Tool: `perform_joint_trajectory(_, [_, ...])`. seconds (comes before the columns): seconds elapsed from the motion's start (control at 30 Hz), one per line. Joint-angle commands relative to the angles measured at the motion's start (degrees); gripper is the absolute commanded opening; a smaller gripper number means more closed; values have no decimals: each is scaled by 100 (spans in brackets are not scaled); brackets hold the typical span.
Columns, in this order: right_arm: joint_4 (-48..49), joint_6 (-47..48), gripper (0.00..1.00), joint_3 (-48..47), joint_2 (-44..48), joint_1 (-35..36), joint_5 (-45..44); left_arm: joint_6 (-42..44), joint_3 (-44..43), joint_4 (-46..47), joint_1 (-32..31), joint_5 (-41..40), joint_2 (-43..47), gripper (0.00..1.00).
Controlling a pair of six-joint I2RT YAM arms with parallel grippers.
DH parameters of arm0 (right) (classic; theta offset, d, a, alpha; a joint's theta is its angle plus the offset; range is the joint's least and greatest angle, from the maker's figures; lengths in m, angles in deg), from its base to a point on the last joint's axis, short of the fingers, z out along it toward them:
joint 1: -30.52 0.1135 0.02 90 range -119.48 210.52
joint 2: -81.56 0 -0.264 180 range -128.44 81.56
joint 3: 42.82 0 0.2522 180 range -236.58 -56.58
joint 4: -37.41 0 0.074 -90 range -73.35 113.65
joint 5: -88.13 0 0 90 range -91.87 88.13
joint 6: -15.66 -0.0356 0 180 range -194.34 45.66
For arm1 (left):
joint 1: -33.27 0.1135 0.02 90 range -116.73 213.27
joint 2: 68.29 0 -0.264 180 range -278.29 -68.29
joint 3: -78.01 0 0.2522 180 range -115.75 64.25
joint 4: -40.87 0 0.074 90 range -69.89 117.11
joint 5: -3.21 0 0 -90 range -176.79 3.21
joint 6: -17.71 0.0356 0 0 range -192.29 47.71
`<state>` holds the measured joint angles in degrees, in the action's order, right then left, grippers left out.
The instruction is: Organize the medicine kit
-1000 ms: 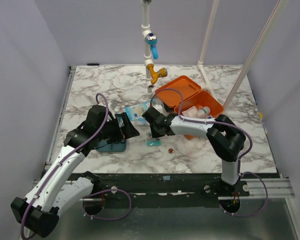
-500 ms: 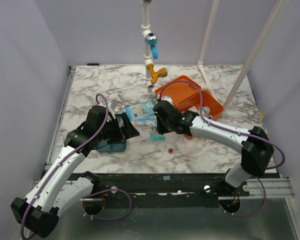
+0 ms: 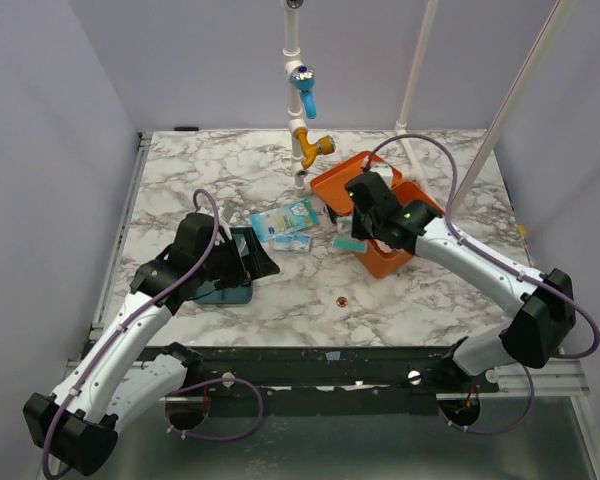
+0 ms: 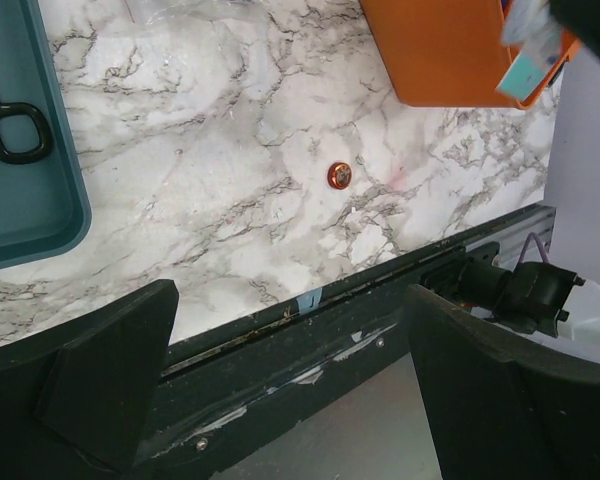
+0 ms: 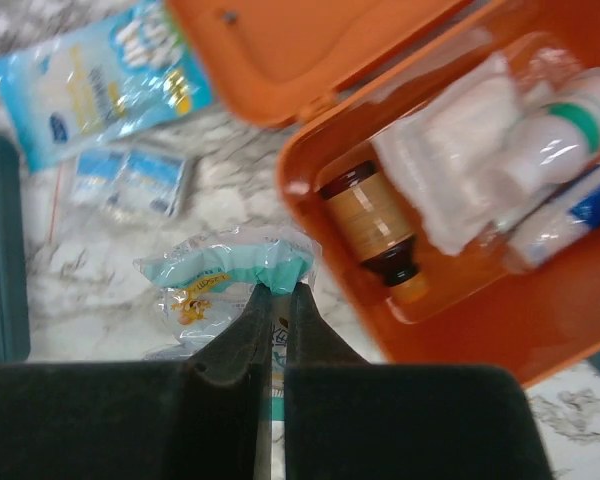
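- A small copper-coloured round disc (image 3: 341, 299) lies alone on the white marble-patterned table (image 3: 430, 310), near its front edge.
- The left gripper (image 3: 252, 252) hangs with its fingers spread wide and nothing between them. It is just beside the right end of a shallow teal plastic tray (image 3: 223, 293) that holds black scissors (image 4: 5, 135).
- The right gripper (image 5: 275, 295), its fingers pressed together, pinches a crinkled clear-and-teal plastic packet (image 5: 230, 268) just beside the kit's left wall.
- The medicine kit (image 3: 385, 262), an orange rectangular plastic box, stands open right of the table's centre with its lid laid back. Inside are a brown bottle (image 5: 375, 232) and white wrapped rolls (image 5: 460, 160).
- A flat light-blue packet (image 3: 283, 217) lies left of the lid, with two small sachets (image 3: 293, 244) just nearer.
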<state>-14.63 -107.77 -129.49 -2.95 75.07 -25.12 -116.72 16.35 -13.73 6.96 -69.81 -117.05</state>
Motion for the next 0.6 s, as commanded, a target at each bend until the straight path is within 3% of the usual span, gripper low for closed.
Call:
perform_joint_trajectory(0.0, [-147,-24,1,-106,239,-787,-125,18,75,107,25,19,91,98])
perform_joint_trajectory(0.27, [179,-158,1,-87,-167,-1973,100,-9,200,174,29,82,170,98])
perform_joint_trajectory(0.57, [435,-544,1,100,-631,-2599,33,22,217,146,40,79,233,98])
